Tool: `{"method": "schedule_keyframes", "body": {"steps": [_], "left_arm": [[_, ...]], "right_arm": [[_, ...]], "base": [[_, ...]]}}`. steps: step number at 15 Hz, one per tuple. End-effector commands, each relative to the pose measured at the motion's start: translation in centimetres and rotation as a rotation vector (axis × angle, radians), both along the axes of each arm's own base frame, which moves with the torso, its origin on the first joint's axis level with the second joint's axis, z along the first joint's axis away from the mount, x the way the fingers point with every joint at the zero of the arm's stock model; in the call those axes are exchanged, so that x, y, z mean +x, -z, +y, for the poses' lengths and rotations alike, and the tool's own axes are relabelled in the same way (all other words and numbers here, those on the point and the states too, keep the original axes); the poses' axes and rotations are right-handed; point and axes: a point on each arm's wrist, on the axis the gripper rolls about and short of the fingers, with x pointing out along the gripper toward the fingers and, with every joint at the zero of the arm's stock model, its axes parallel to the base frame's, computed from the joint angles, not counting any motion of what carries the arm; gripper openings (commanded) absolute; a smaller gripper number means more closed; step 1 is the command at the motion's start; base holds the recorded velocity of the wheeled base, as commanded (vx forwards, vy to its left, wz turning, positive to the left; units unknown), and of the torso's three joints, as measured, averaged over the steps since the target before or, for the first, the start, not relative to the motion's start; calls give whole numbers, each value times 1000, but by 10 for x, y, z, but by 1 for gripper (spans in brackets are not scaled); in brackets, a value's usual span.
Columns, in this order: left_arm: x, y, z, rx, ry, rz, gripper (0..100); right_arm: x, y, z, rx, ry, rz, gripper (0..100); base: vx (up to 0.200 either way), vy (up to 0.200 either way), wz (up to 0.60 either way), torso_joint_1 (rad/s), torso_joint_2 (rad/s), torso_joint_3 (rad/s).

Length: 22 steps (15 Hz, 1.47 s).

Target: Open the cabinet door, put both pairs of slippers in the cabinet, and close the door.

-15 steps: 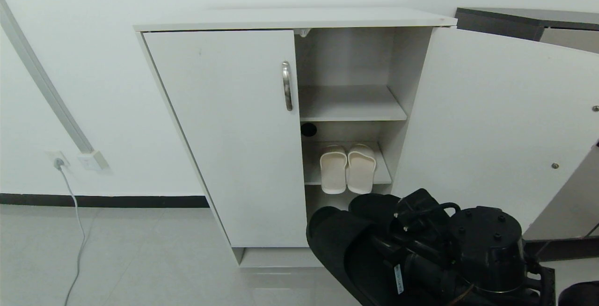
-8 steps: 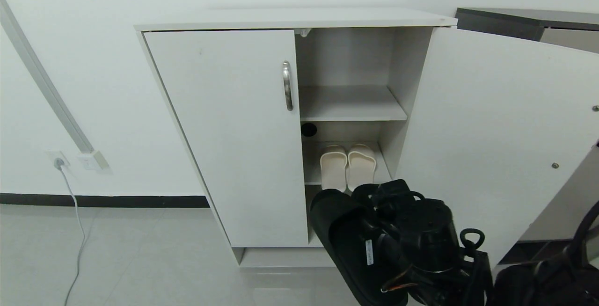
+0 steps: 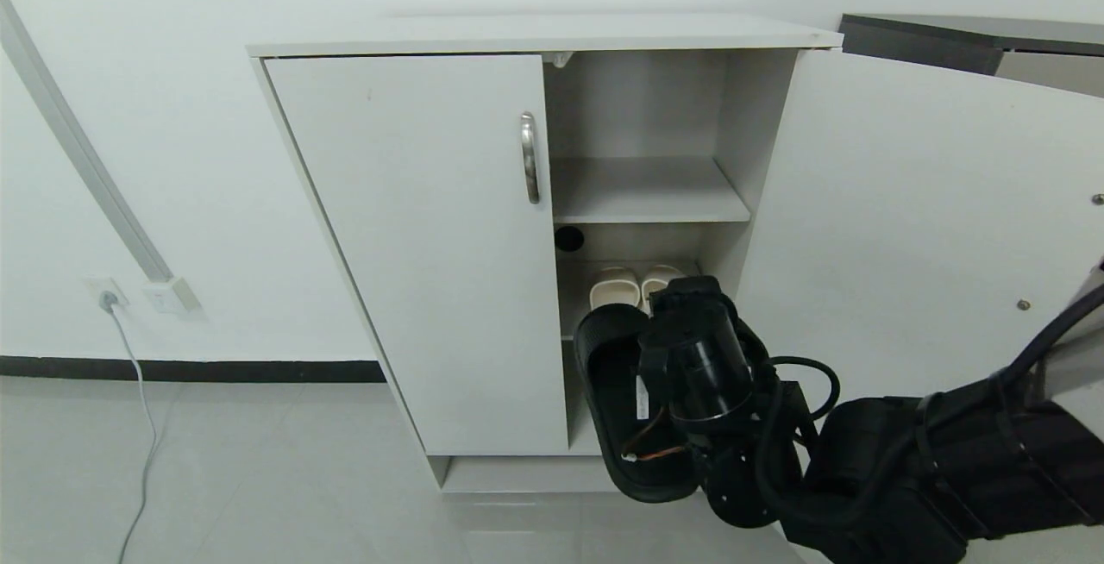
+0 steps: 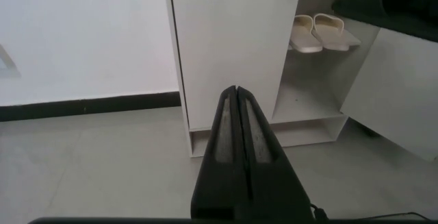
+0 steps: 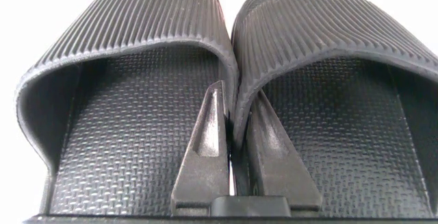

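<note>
A white cabinet [image 3: 535, 34] stands with its right door [image 3: 906, 228] swung open and its left door [image 3: 414, 245] closed. A pair of white slippers [image 3: 636, 284] [image 4: 323, 32] lies on the middle shelf. My right gripper [image 5: 236, 107] is shut on the black slippers [image 5: 164, 114], pinching the two inner side walls together. The black slippers [image 3: 614, 391] hang toe-up at the cabinet opening, in front of the lower compartment, and cover the white pair's front ends. My left gripper [image 4: 236, 94] is shut on nothing, low over the floor in front of the left door.
The upper shelf [image 3: 642, 189] is bare. A metal handle [image 3: 529, 159] runs down the closed door's edge. At the left a wall socket [image 3: 108, 297] has a cable trailing to the floor. Dark furniture [image 3: 949, 38] stands behind the open door.
My right arm has carried the black slippers up and forward, from low in front of the cabinet to its opening. They now hide more of the white pair.
</note>
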Motion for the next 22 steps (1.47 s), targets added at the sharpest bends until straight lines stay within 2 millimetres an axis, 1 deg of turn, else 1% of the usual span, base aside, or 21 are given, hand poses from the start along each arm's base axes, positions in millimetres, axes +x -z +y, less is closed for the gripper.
{"method": "schedule_keyframes", "body": {"steps": [1,3,5,8,13,19,22], "left_arm": [[0,0,0,0,0,1,0],[0,0,0,0,-2,1,0],[0,0,0,0,0,1,0],[0,0,0,0,0,1,0],[0,0,0,0,0,1,0],[0,0,0,1,0,1,0],[0,0,0,1,0,1,0]], "right_arm": [[5,-24,6,31,19,-45,0],[11,-39,10,20,17,-81,0],[17,-46,13,16,16,-103,0],[24,-52,13,30,31,-118,0],[24,-54,12,36,33,-123,0],[25,-54,11,37,36,-123,0],[25,-60,9,46,39,-134,0]], "base": [[0,0,0,0,0,0],[0,0,0,0,0,0],[0,0,0,0,0,0],[0,0,0,0,0,0],[0,0,0,0,0,0],[200,0,0,-1,3,4],[200,0,0,1,2,2]]}}
